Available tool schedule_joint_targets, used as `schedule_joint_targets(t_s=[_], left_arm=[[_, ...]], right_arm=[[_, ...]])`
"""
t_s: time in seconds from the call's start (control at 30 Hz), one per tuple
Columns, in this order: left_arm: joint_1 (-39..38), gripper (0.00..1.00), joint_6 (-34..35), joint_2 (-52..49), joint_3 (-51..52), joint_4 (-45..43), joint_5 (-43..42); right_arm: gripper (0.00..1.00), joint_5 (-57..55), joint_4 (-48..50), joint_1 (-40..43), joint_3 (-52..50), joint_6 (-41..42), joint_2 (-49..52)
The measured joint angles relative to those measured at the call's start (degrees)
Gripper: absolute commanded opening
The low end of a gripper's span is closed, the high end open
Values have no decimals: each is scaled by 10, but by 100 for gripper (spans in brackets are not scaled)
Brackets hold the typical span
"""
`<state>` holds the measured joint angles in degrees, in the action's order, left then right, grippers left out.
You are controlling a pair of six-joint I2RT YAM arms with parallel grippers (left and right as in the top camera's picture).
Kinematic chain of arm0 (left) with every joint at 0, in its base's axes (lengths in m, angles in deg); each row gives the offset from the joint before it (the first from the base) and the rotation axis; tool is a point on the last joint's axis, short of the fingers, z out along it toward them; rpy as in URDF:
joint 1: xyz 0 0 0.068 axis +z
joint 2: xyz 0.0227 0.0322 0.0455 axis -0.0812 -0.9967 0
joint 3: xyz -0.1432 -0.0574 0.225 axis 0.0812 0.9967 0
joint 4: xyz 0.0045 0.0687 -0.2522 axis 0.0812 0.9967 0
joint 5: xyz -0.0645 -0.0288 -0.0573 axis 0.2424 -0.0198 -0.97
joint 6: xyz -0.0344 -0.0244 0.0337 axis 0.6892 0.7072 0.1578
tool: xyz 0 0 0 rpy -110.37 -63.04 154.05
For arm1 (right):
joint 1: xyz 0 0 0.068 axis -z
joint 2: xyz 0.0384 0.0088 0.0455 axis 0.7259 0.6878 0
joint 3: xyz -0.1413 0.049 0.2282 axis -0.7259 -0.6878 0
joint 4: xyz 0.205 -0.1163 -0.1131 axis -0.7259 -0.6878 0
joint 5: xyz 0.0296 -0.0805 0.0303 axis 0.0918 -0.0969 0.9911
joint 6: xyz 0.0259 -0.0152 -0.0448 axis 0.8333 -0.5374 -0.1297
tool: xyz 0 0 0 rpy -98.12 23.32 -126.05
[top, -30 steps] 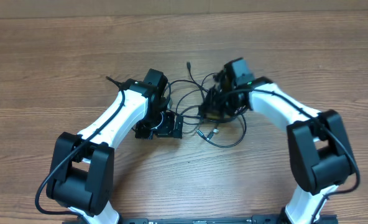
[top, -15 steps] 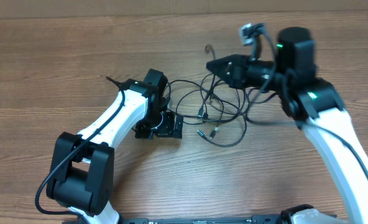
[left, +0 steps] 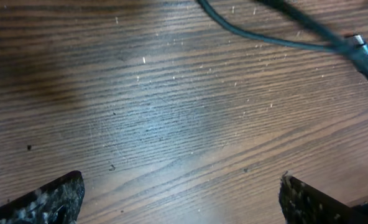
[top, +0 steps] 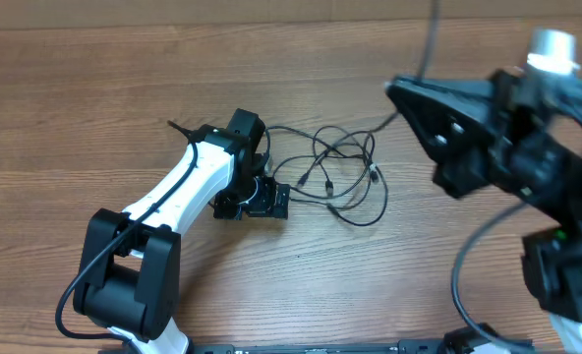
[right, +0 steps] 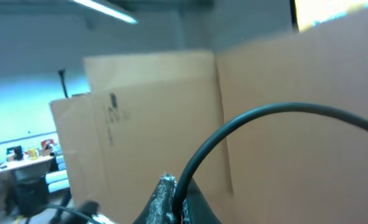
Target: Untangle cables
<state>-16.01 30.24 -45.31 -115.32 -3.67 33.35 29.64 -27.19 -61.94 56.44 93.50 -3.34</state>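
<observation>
The cables (top: 342, 175) lie as a loose tangle of thin black loops on the wooden table (top: 94, 88), just right of my left gripper (top: 268, 201). That gripper is open and low over the wood, its fingertips (left: 59, 196) far apart with nothing between them (left: 181, 190). One strand with a silver-tipped plug (left: 357, 45) crosses ahead of it. My right gripper (top: 395, 90) is raised high, close under the overhead camera. It is shut (right: 174, 194) on one black cable (right: 283, 107), which runs taut from the tangle (top: 389, 122) up to it.
The right arm (top: 527, 167) hangs large and blurred over the table's right side. The left arm (top: 173, 197) reaches in from the front left. In the right wrist view, cardboard panels (right: 153, 118) stand behind the table.
My right arm has risen and swung right with one cable in its grip, drawing that strand out of the tangle. The loops have shifted and spread. The left arm has not moved.
</observation>
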Motion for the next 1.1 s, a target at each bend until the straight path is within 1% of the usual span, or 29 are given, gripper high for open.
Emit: schedule_joint_targets(t_s=[0.23,0.33,0.4,0.5,0.73,0.8,0.9,0.97,1.1], left_arm=[[0,100,0,0,0,0,0],[0,100,0,0,0,0,0],[0,100,0,0,0,0,0],[0,99,0,0,0,0,0],[0,99,0,0,0,0,0],[0,99,0,0,0,0,0],[0,100,0,0,0,0,0],[0,100,0,0,0,0,0],[0,99,0,0,0,0,0]], right_arm=[[4,0,107,0,0,0,-26],[4,-5,111,0,0,0,-26],[4,-14,93,0,0,0,-26],[4,-39,23,0,1,-1,-26],[4,-162,-224,0,5,0,1],[4,-189,-293,0,5,0,25],[4,-212,-372,0,5,1,69],[4,-223,-437,0,5,1,119],[4,-229,-509,0,5,0,176]])
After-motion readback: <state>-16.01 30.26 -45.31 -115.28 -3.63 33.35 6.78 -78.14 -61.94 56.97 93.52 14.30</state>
